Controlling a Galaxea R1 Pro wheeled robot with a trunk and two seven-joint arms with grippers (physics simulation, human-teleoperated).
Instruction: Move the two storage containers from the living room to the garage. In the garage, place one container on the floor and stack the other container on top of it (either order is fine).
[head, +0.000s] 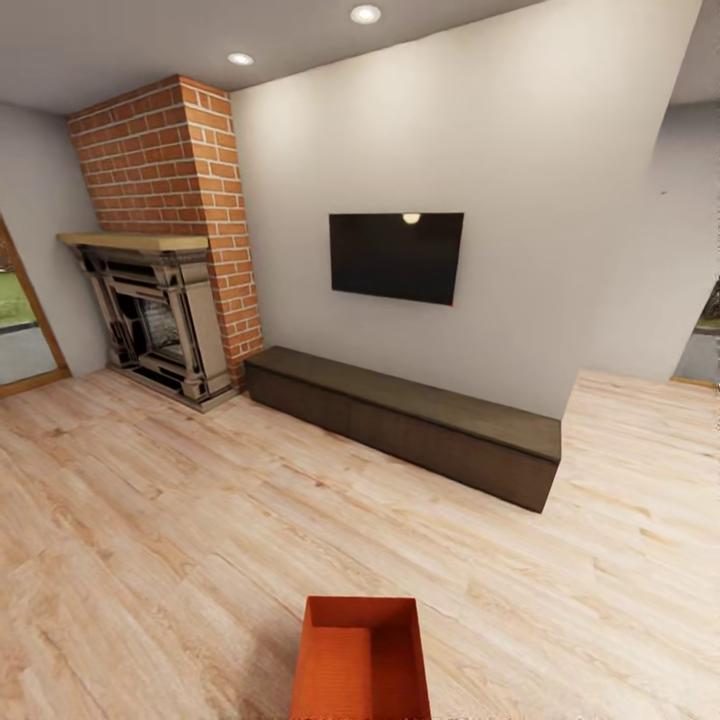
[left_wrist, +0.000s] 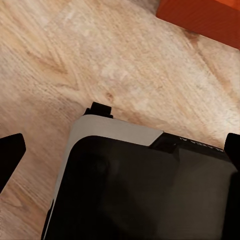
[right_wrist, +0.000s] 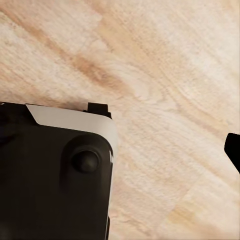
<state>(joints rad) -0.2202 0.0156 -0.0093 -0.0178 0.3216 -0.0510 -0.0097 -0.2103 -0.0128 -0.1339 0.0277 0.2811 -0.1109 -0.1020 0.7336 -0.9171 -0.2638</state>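
Note:
One orange-red storage container (head: 360, 660) sits open-topped and empty on the light wood plank floor (head: 200, 520) of the living room, just in front of me at the lower middle of the head view. A corner of the container (left_wrist: 205, 17) also shows in the left wrist view, beyond my base. My left gripper (left_wrist: 120, 152) hangs open above my dark base, with one black fingertip (left_wrist: 10, 155) at each side of the picture and nothing between them. My right gripper (right_wrist: 120, 150) is also spread wide and empty, one fingertip (right_wrist: 234, 150) showing over the planks. The second container is out of view.
A red-brick fireplace (head: 165, 250) stands at the back left. A wall TV (head: 397, 256) hangs above a long low dark cabinet (head: 410, 420). A glass door (head: 20, 320) is at the far left and an opening (head: 700, 340) at the far right. My black-and-white base (left_wrist: 145, 185) fills the wrist views' lower part.

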